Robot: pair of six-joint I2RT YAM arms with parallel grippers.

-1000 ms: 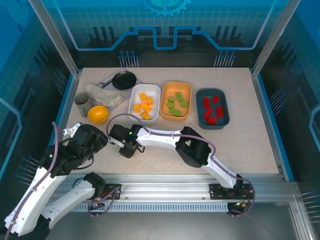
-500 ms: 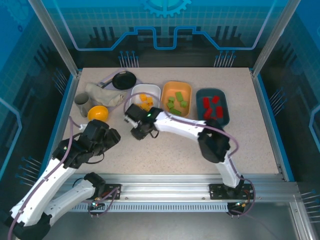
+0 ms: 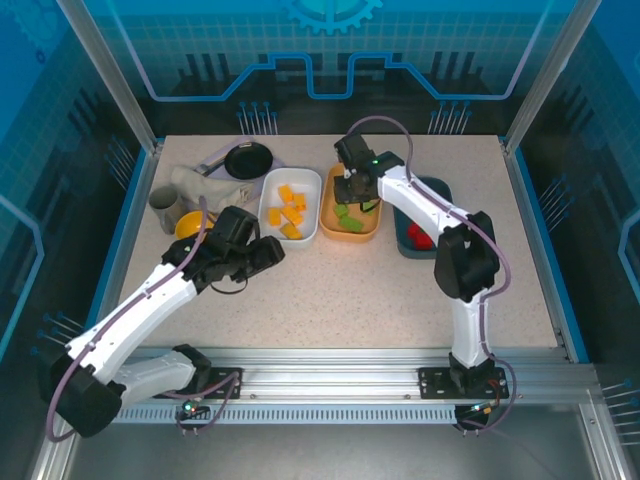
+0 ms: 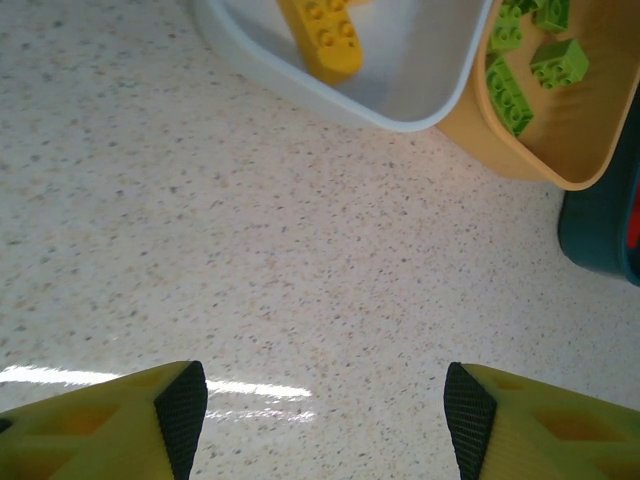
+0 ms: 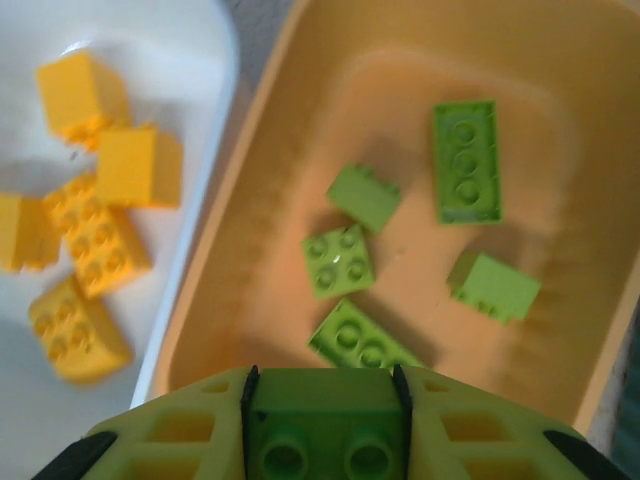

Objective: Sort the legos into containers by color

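Note:
My right gripper (image 3: 349,187) hangs over the orange tray (image 3: 350,237), shut on a green lego (image 5: 322,420) held between its fingers. Below it, several green legos (image 5: 337,260) lie in the orange tray (image 5: 560,300). The white tray (image 3: 290,171) to its left holds several yellow legos (image 3: 288,210). The dark teal tray (image 3: 403,245) at the right has red legos (image 3: 420,238), partly hidden by the right arm. My left gripper (image 3: 268,255) is open over bare table (image 4: 325,420), just in front of the white tray (image 4: 400,90).
A black frying pan (image 3: 247,158), a grey cloth (image 3: 205,190), a grey cup (image 3: 163,205) and a yellow bowl (image 3: 188,222) crowd the back left corner. The left arm partly covers the bowl. Glass walls ring the table.
The right gripper has swung from the near left of the table, past the white tray, to above the orange tray. The left gripper has reached forward and right, towards the white tray.

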